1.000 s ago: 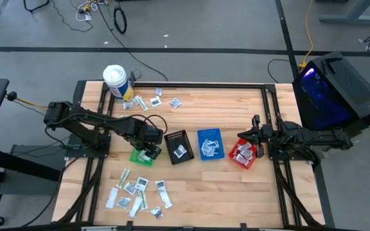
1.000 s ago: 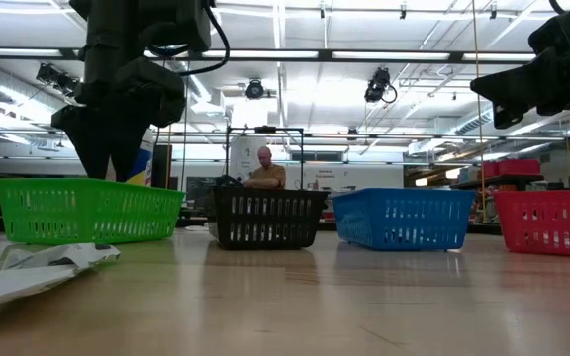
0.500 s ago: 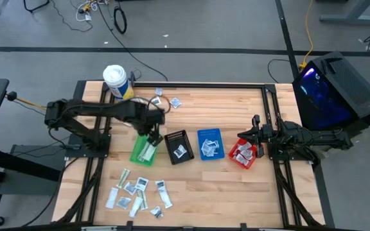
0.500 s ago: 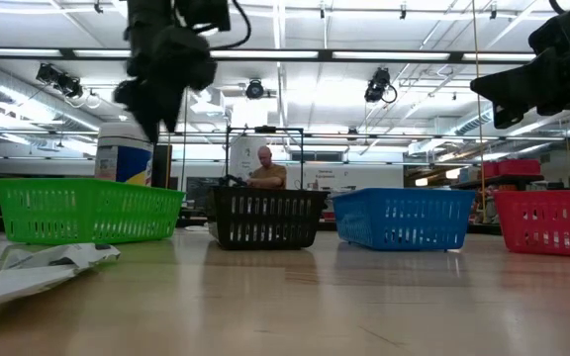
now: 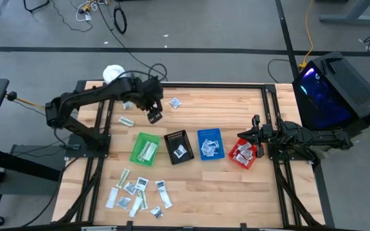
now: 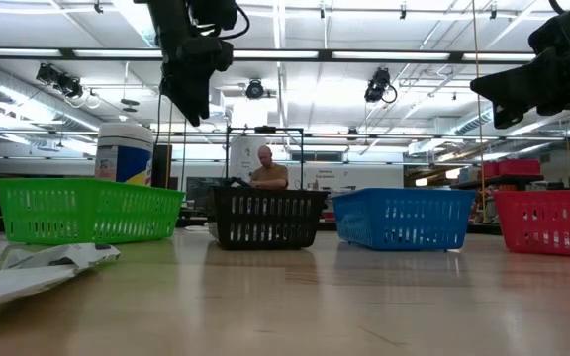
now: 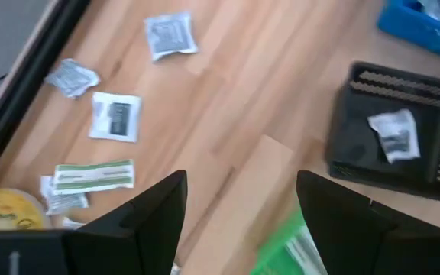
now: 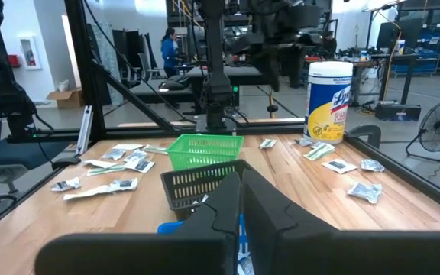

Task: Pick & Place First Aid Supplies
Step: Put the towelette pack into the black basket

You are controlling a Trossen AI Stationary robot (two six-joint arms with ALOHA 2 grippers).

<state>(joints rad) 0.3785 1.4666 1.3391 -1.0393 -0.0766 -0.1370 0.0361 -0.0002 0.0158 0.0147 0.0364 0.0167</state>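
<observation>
Near edge of table [image 5: 236,192]: cluster of first aid sachets [image 5: 138,194], loose and flat. Mid-table row: green bin [image 5: 145,148] holding a strip packet, black bin [image 5: 178,147] with one sachet, blue bin [image 5: 210,144] and red bin [image 5: 245,154] with several. Far edge: more packets [image 7: 115,117], printing unreadable; one green-striped strip [image 7: 94,175]. White tub [image 8: 329,92], yellow-blue label, lettering starts "Ly".

Left gripper [image 5: 154,115] raised above far-side packets, fingers spread, nothing between them. Right gripper [image 5: 252,132] beside red bin, fingers pressed together, empty.
</observation>
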